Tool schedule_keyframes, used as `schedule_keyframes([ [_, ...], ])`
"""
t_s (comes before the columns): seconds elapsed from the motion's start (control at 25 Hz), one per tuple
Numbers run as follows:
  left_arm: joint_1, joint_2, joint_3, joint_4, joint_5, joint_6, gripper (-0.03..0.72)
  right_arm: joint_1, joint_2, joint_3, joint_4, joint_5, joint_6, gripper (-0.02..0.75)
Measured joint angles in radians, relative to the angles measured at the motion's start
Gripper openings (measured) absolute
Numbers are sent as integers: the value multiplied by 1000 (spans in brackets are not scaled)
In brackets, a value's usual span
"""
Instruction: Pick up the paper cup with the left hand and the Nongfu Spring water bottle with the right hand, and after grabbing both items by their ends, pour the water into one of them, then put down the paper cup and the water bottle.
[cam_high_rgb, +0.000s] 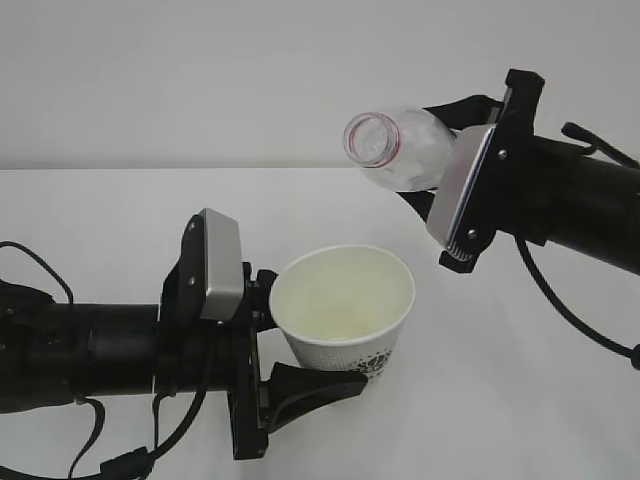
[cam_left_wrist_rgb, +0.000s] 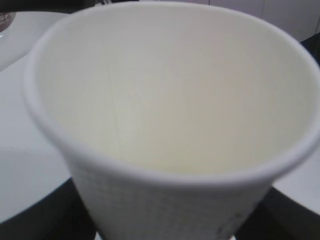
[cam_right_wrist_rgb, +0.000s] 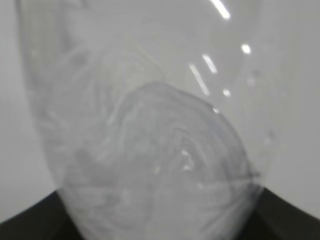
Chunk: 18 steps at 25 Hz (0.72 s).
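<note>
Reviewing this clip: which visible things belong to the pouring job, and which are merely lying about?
Job:
paper cup, gripped by left hand
water bottle, uncapped, tilted nearly level toward the cup, gripped by right hand

Lying about:
nothing apart from the white table

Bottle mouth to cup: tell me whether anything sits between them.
Nothing visible does. The bottle, tilted in the right gripper, has its open mouth above and right of the cup held by the left gripper; only open air between.
</note>
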Motion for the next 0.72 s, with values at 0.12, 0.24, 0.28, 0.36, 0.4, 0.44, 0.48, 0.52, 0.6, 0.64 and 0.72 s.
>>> schedule_keyframes([
  [0.12, 0, 0, 0, 4, 5, 0, 525, 0, 0, 0, 9, -5, -16, 473],
  [0.24, 0, 0, 0, 6, 5, 0, 525, 0, 0, 0, 11, -9, -35, 473],
  [0.28, 0, 0, 0, 6, 5, 0, 525, 0, 0, 0, 11, -10, -45, 473],
  [0.36, 0, 0, 0, 6, 5, 0, 525, 0, 0, 0, 11, -22, -73, 473],
  [0.4, 0, 0, 0, 6, 5, 0, 525, 0, 0, 0, 11, -30, -87, 473],
  [0.44, 0, 0, 0, 7, 5, 0, 525, 0, 0, 0, 11, -38, -99, 473],
  [0.48, 0, 0, 0, 7, 5, 0, 525, 0, 0, 0, 11, -52, -104, 473],
  [0.52, 0, 0, 0, 7, 5, 0, 525, 0, 0, 0, 11, -64, -109, 473],
  [0.6, 0, 0, 0, 12, 5, 0, 525, 0, 0, 0, 11, -82, -117, 473],
  [0.64, 0, 0, 0, 12, 5, 0, 525, 0, 0, 0, 11, -89, -126, 473],
  [0.72, 0, 0, 0, 16, 5, 0, 525, 0, 0, 0, 13, -94, -156, 473],
])
